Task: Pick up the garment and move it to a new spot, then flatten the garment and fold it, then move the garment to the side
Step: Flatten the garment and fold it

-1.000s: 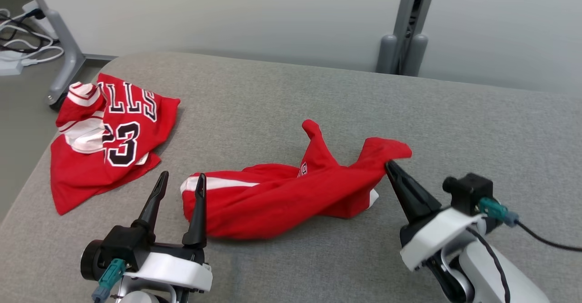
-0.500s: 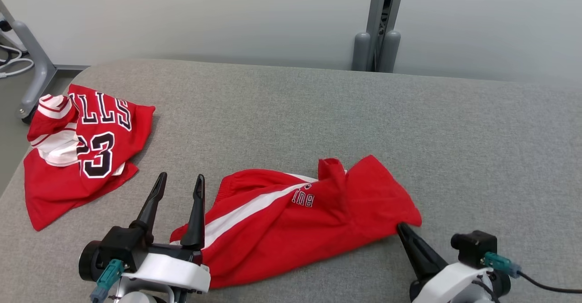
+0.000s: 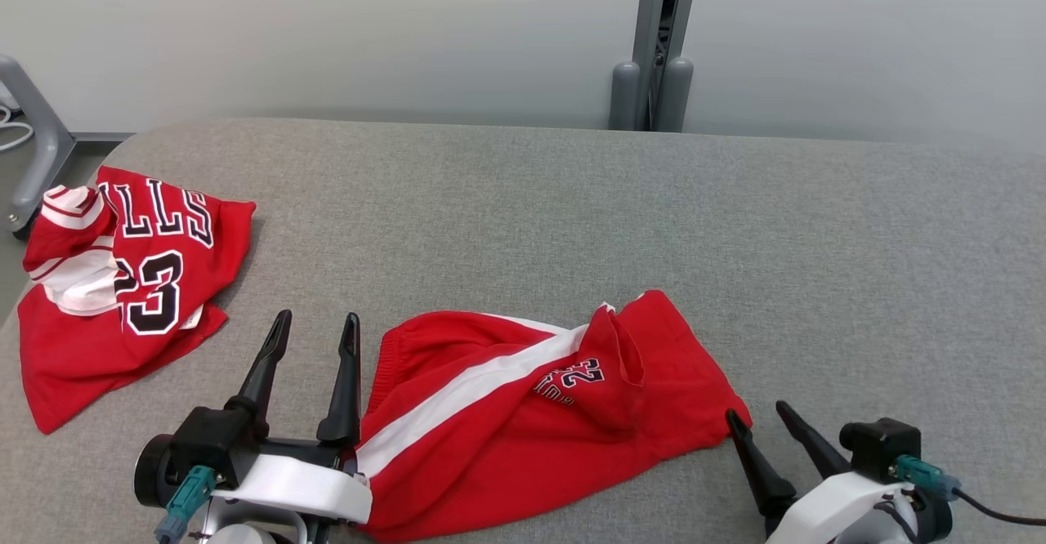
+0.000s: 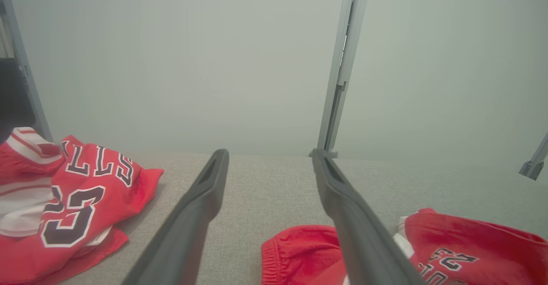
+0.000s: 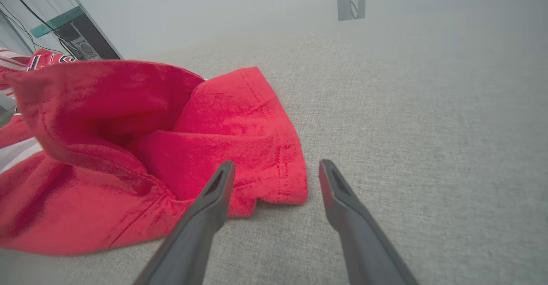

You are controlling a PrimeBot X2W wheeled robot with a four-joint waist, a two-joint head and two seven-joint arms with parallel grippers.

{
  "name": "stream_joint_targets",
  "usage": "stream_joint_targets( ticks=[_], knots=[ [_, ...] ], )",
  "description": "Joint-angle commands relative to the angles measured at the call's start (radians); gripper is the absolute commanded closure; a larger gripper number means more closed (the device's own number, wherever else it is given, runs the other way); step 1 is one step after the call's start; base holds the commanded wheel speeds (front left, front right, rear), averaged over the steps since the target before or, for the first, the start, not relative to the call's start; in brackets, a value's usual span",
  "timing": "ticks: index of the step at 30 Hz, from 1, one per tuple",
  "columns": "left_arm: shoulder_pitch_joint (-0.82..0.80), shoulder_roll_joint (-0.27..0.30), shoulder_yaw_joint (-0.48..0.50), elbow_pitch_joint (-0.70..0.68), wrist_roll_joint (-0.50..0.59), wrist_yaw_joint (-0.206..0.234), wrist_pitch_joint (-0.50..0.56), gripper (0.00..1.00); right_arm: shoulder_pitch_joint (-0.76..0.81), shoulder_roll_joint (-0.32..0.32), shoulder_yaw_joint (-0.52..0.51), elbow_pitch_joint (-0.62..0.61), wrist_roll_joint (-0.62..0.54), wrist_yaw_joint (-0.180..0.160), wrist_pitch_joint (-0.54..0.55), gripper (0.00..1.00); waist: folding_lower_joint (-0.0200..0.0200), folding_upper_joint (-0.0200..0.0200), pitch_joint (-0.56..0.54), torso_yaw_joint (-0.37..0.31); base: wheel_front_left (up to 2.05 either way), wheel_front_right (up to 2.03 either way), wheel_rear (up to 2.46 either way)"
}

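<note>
The garment, a pair of red shorts [image 3: 531, 421] with a white side stripe and a number print, lies crumpled on the grey padded table [image 3: 572, 201] near its front edge. My left gripper [image 3: 317, 317] stands open just left of the shorts' waistband, with nothing between its fingers. In the left wrist view that gripper [image 4: 269, 152] points over the bare table, with the shorts [image 4: 471, 242] at lower right. My right gripper [image 3: 755, 410] is open at the shorts' right corner. In the right wrist view its fingers [image 5: 276, 163] stand apart just off the hem of the shorts [image 5: 171, 148].
A red jersey [image 3: 122, 283] with black lettering and the number 23 lies bunched at the table's left edge, also visible in the left wrist view [image 4: 72, 191]. A grey post [image 3: 650, 78] stands behind the table against the wall. A frame leg [image 3: 33, 160] stands at far left.
My right gripper has pulled the shorts' corner toward the front, then opened and let it go. The shorts now lie spread flatter. The head camera has shifted; the left gripper stays open.
</note>
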Motion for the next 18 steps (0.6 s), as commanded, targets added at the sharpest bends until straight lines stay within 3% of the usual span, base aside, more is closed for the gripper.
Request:
stream_joint_targets(
  ticks=[1, 9, 18],
  knots=[
    [0.007, 0.004, 0.005, 0.001, -0.002, 0.002, -0.003, 0.00, -0.011, -0.009, -0.009, -0.008, -0.011, 0.000, -0.008, 0.00, 0.0000, -0.0001, -0.002, -0.002, 0.00, 0.00, 0.00],
    [0.013, 0.004, 0.014, -0.007, -0.001, 0.001, -0.003, 0.00, -0.002, 0.007, -0.043, -0.106, -0.060, 0.000, -0.005, 0.00, 0.0000, -0.0001, -0.015, -0.014, 0.00, 0.00, 0.00],
    [0.023, 0.004, 0.022, -0.003, 0.020, 0.010, -0.003, 0.00, -0.019, 0.031, 0.022, -0.269, 0.017, 0.000, 0.114, 0.00, 0.0000, -0.0001, -0.031, -0.010, 0.00, 0.00, 0.00]
  ],
)
